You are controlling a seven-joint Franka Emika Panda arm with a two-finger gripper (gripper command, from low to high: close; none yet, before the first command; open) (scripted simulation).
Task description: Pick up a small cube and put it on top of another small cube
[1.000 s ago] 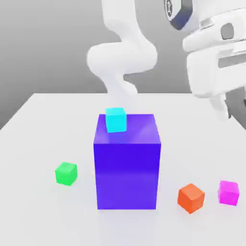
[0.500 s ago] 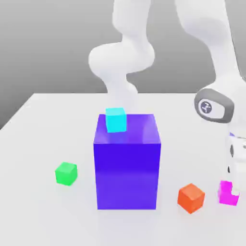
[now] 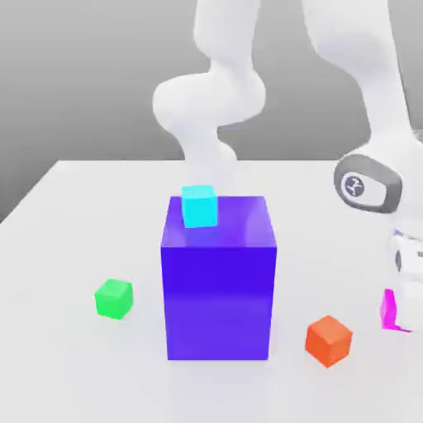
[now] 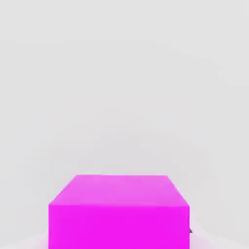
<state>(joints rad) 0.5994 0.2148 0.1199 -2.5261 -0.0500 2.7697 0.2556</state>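
A glossy, smooth blue-purple block [image 3: 218, 289] reflects faintly on the smooth, pale counter [image 3: 74, 223]. The magenta cube [image 4: 119, 226] looks smooth and plastic-like, as does the white arm [image 3: 211, 99].

I have my white robot arm [image 3: 211, 99] working in a computer-made test space, closest in kind to a robotics lab. The smooth, rendered look of everything tells me so. A plain pale tabletop [image 3: 74, 248] runs back to a straight edge, and behind it is a flat grey backdrop [image 3: 74, 83] that shades from dark to light. My props are simple shapes in pure colours: a big blue block [image 3: 218, 301] with a cyan cube [image 3: 200, 206] on top, plus a green cube [image 3: 114, 299], an orange cube [image 3: 329, 340] and a pink cube [image 3: 389, 311].
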